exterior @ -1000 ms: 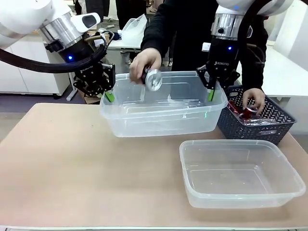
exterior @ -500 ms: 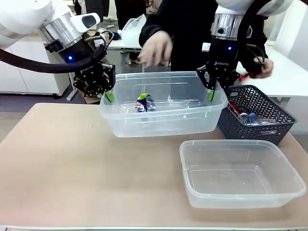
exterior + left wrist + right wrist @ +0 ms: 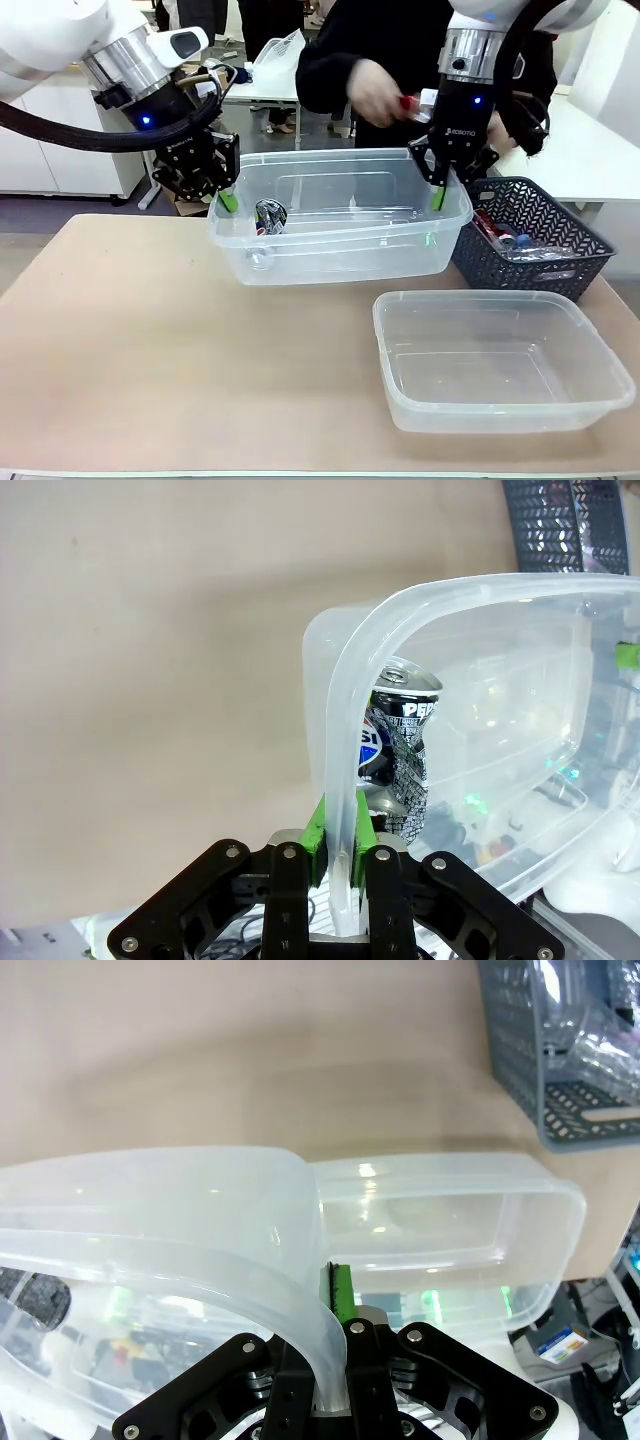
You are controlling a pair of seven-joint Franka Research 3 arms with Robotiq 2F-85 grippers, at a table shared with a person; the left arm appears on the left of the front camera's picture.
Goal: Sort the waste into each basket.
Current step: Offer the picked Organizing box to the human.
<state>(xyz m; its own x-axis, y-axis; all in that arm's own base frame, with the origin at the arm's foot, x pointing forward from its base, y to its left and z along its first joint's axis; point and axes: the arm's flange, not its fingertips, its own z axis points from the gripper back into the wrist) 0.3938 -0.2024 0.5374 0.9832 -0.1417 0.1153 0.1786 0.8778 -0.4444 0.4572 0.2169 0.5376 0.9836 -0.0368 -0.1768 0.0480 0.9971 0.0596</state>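
Clear far tub point(image 3: 340, 255) gripped at opposite rims by left gripper point(image 3: 226, 197) and right gripper point(image 3: 437, 192); one crushed can point(image 3: 270, 216) inside; near tub point(image 3: 400, 300) bare; lattice basket point(image 3: 520, 275) holding unsorted waste; person's hand point(image 3: 378, 92) above. Left wrist: jaws clamped on rim, can just behind wall. Right wrist: jaws clamped on rim; near tub below. Sorting barely begun, seemingly.

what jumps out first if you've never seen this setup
The left gripper and the right gripper each pinch an end rim of one clear tub at the table's far side. A crushed can lies inside near the left end. Behind and above it a person's hand holds something red, and a second clear tub sits nearer, to the right.
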